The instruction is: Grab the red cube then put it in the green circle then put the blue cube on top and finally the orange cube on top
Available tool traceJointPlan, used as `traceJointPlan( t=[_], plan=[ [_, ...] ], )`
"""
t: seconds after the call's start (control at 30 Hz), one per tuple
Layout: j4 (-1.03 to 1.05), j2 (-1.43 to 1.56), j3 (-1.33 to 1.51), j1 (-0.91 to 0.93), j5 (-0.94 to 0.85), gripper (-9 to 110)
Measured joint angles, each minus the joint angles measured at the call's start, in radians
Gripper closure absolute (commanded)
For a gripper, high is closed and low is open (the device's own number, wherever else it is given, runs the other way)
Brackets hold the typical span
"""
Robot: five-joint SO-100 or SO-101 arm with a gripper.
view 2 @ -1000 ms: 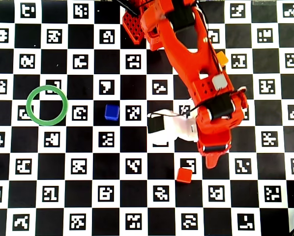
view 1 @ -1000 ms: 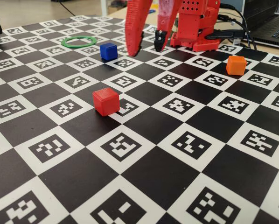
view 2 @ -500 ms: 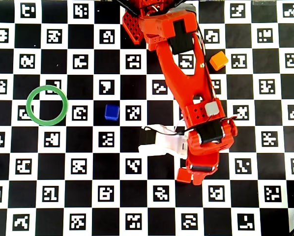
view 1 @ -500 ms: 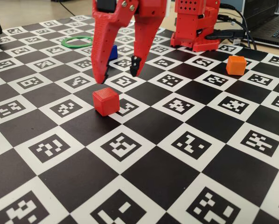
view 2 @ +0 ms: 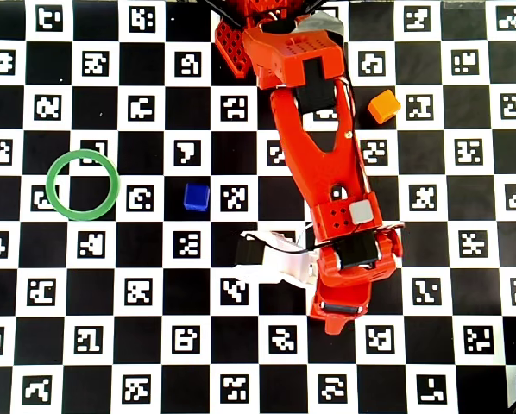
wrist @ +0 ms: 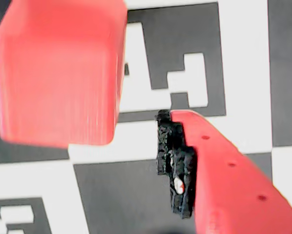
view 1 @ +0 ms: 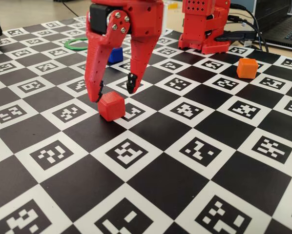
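Red cube [view 1: 111, 106]: one, beneath spread claw [view 1: 113, 90]; one blue cube [view 2: 196, 197]; one orange cube [view 1: 247, 68].

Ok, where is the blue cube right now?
In the overhead view the blue cube sits on the board between the green circle on its left and the arm on its right, touching neither.

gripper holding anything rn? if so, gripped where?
Nothing held. The gripper is open just above the red cube, which sits on the board; the fingers straddle it without clamping.
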Motion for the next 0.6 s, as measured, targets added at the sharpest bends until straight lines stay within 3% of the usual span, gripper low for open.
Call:
traceJointPlan(
  t=[0.37,0.6],
  plan=[
    [-0.054,-0.055,0.0,0.012,-0.011,71],
    [-0.067,-0.055,0.0,0.014,-0.018,80]
  ],
)
